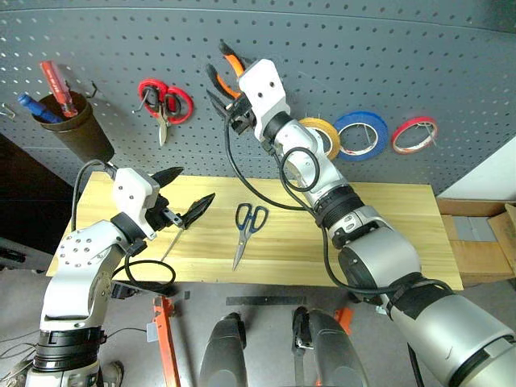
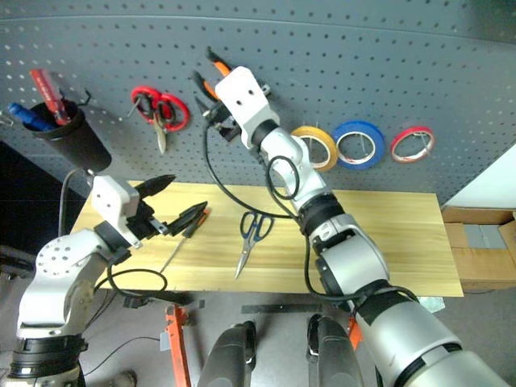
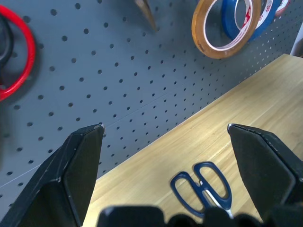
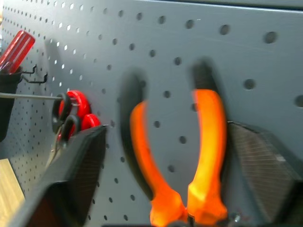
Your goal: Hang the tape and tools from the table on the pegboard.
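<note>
- Left gripper (image 1: 184,193), nearest the camera at 8 o'clock: fingers wide apart, holding nothing, hovering over the table (image 1: 387,242) well above the screwdriver (image 1: 171,244) (presumably the next pick).
- Blue-handled scissors (image 1: 246,226) lie flat at centre.
- Right gripper (image 1: 230,109) at 11 o'clock on the pegboard (image 1: 363,56): fingers spread either side of the orange pliers (image 1: 230,68); I judge them hung and released.
- Yellow tape (image 2: 316,147) hangs at 1 o'clock.

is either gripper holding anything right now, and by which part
Nothing is held. The right gripper stands open around the pliers on the pegboard, fingers clear of the handles. The left gripper is open and empty.
</note>
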### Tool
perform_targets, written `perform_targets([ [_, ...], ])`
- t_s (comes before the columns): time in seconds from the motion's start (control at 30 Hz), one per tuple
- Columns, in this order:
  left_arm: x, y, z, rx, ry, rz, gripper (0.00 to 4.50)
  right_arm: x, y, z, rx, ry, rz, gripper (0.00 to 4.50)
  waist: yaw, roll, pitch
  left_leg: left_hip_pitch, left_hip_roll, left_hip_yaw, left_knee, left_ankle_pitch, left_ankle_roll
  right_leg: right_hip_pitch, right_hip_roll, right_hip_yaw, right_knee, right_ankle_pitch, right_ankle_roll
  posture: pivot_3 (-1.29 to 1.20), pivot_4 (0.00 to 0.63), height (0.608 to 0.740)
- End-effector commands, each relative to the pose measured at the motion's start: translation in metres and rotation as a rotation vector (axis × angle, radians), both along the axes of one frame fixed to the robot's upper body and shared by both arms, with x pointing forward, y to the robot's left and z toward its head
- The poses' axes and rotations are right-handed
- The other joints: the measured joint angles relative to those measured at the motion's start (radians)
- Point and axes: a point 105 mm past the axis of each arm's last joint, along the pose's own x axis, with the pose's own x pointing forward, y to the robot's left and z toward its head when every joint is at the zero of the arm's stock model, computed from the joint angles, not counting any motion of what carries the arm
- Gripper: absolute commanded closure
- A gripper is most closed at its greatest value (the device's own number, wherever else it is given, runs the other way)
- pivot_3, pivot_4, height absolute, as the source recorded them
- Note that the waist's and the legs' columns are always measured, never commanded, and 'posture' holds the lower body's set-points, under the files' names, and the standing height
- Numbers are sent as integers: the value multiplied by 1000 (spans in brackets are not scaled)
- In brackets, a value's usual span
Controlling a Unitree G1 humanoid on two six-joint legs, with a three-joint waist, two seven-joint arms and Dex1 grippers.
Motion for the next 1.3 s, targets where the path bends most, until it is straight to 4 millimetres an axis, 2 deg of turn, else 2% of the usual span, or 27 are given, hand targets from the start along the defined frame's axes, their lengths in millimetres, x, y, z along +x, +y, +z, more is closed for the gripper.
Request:
perform_targets([
  [0.03, -2, -2, 5, 5, -32, -3, 0, 14, -29, 2, 40, 29, -111, 20, 5, 0, 0, 0, 0, 0, 0, 1, 1, 0, 0, 0, 0, 1, 0, -47, 278, 740],
  [0.13, -1, 0, 4, 7, -34, 14, 0, 9, -44, 9, 26, 14, -113, 20, 17, 0, 0, 0, 0, -1, 0, 4, 3, 1, 0, 0, -1, 2, 1, -48, 279, 740],
  [0.3, -1, 3, 3, -13, -31, 42, 0, -22, -81, 38, 99, 9, -38, 20, 24, 0, 0, -5, -2, -2, 0, 5, 4, 0, 0, 2, -3, 3, 2, -61, 283, 740],
  [0.47, -3, -2, -2, -27, -14, 27, 0, -52, -108, 39, 86, 32, 18, 20, 20, 0, 0, -6, -1, -2, -3, 5, 4, 0, 1, 1, -7, 3, 2, -71, 287, 740],
  [0.63, -5, -6, -9, -46, 24, 23, 0, -84, -117, 17, 18, 185, 157, 20, 7, 1, 0, -6, -1, -1, -5, 4, 4, -1, 2, 2, -9, 3, 2, -87, 293, 740],
  [0.77, -6, -9, -30, -6, 103, 46, 0, -106, -123, 5, 5, 300, 258, 20, -6, 1, 1, -6, -1, -1, -4, 4, 4, -1, 1, 2, -9, 3, 2, -100, 297, 740],
  [0.83, -6, -10, -49, 28, 173, 77, 0, -120, -124, -10, -51, 387, 312, 20, -7, 1, 1, -6, -1, -2, -4, 4, 4, -1, 2, 2, -9, 3, 2, -118, 303, 740],
  [0.97, -5, -15, -78, 60, 302, 153, 0, -155, -129, -55, -219, 608, 421, 20, -5, 1, 1, -8, -1, -3, -6, 4, 4, 0, 1, 2, -13, 3, 2, -130, 307, 740],
  [1.07, -1, -21, -97, 79, 409, 208, 0, -159, -133, -70, -264, 646, 397, 20, -5, 1, 1, -10, -2, -5, -6, 4, 5, -1, 1, 1, -16, 3, 3, -129, 307, 740],
  [1.3, 7, -61, -123, 106, 537, 208, 0, -155, -131, -76, -263, 657, 375, 20, -8, 0, 1, -11, -3, -5, -5, 3, 6, -1, 1, 0, -17, 4, 4, -134, 310, 740],
])
